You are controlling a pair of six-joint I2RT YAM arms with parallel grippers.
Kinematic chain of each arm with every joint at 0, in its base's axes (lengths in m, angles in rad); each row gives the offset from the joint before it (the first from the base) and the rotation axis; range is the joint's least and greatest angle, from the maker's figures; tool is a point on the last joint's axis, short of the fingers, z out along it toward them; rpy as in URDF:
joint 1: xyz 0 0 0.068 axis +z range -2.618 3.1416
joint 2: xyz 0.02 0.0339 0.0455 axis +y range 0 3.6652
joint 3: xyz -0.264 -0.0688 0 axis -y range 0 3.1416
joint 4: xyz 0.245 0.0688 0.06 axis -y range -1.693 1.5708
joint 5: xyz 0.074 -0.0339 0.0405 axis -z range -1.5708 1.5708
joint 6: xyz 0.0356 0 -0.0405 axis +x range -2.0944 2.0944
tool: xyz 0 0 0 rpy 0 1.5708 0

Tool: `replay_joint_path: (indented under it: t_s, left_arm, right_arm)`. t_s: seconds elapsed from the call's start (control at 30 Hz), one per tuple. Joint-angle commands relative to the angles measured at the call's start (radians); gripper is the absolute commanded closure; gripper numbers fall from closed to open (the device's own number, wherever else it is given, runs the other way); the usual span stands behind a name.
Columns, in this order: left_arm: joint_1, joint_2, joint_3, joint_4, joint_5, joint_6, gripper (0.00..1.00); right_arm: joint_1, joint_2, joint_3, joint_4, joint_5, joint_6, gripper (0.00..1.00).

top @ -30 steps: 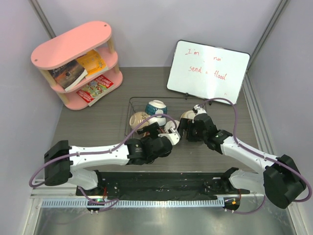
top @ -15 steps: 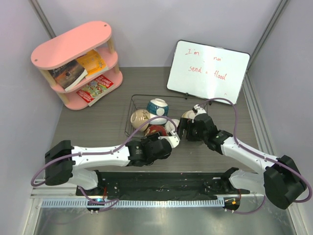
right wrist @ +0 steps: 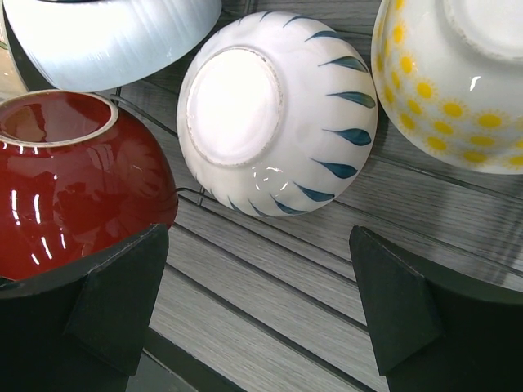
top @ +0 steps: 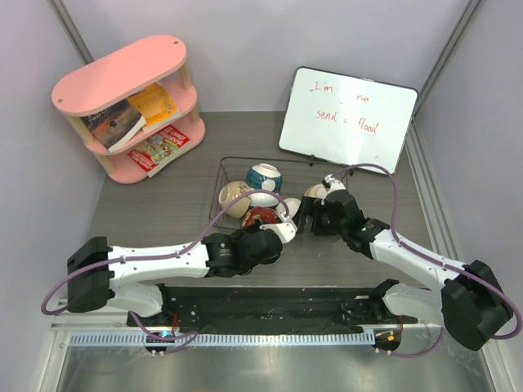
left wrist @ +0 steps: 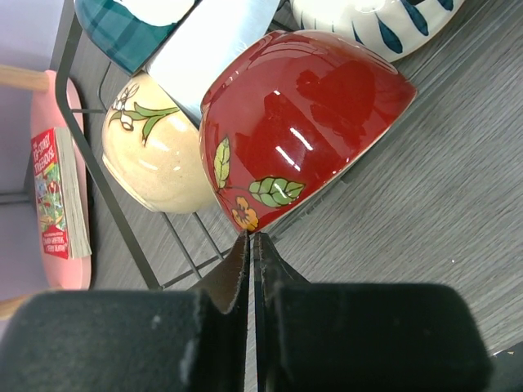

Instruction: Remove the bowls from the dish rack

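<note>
Holding still, your left gripper (left wrist: 250, 242) is pinched together, empty; red bowl (left wrist: 304, 122) unpicked; right gripper (right wrist: 257, 286) spread over ribbed bowl (right wrist: 278, 114).

**Top view.** Fixed, high, behind the arm bases, facing down and forward. The farthest and widest view. It takes in the worktop (top: 163, 204), left arm (top: 163, 260), right arm (top: 409, 253), rack (top: 245, 161), shelf (top: 122, 82) and whiteboard (top: 347, 118).

**Left wrist view.** Looks along the left pincer (left wrist: 252, 241), whose fingers are pressed together at bottom centre. Very near. Faces the red bowl (left wrist: 302, 122) and rack wire, with the shelf at the left edge.

**Right wrist view.** Looks down between the spread fingers of the right pincer (right wrist: 257, 237), one at each bottom corner. Very near. Faces the ribbed bowl (right wrist: 278, 114) over the rack floor.

**Shared.** The red bowl appears in all three views. The ribbed bowl appears in both wrist views, at the top right corner of the left one.
</note>
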Motion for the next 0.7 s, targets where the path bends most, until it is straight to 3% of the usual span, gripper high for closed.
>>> replay_joint_path:
  t_s: [0.0, 0.57, 0.63, 0.67]
  left_arm:
    - [0.005, -0.026, 0.033, 0.059, 0.007, -0.015, 1.00]
    - [0.006, -0.143, 0.050, 0.045, 0.000, -0.065, 1.00]
    - [0.006, -0.124, 0.059, 0.016, -0.029, -0.082, 0.82]
    - [0.006, -0.115, 0.064, -0.010, -0.036, -0.113, 0.66]
  right_arm:
    - [0.011, -0.036, -0.025, -0.102, -0.033, -0.002, 0.02]
    - [0.011, -0.048, 0.009, -0.133, -0.026, -0.016, 0.01]
    - [0.009, -0.044, 0.015, -0.136, -0.029, -0.017, 0.01]
    - [0.011, -0.045, 0.013, -0.134, -0.030, -0.017, 0.00]
